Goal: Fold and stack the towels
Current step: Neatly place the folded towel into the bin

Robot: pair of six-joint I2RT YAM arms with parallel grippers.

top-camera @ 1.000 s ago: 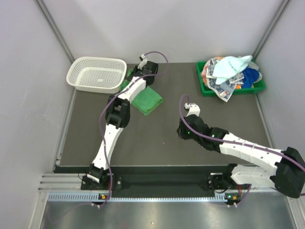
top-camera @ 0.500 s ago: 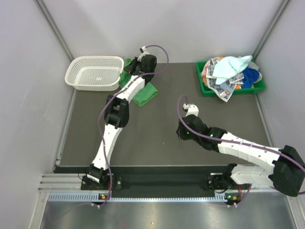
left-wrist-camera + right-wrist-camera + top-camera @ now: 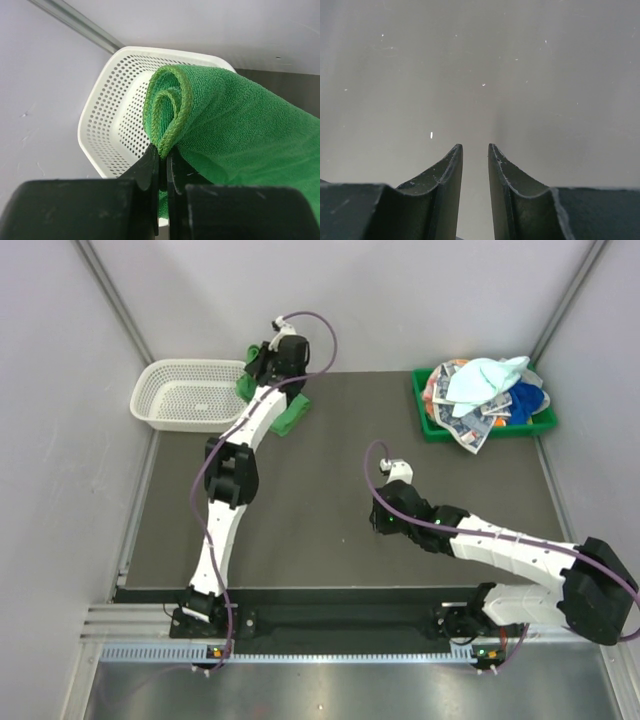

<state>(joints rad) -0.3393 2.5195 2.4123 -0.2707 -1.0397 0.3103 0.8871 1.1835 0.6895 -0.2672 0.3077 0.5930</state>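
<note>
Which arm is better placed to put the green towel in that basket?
Left, likely: the left fingers pinch the green towel beside the white basket; the right fingers hang empty over the table, farther away.

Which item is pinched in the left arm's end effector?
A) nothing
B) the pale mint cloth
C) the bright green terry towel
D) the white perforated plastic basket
C: in the left wrist view, the left end effector is shut on the rolled edge of the bright green terry towel, with the white perforated plastic basket behind it.
</note>
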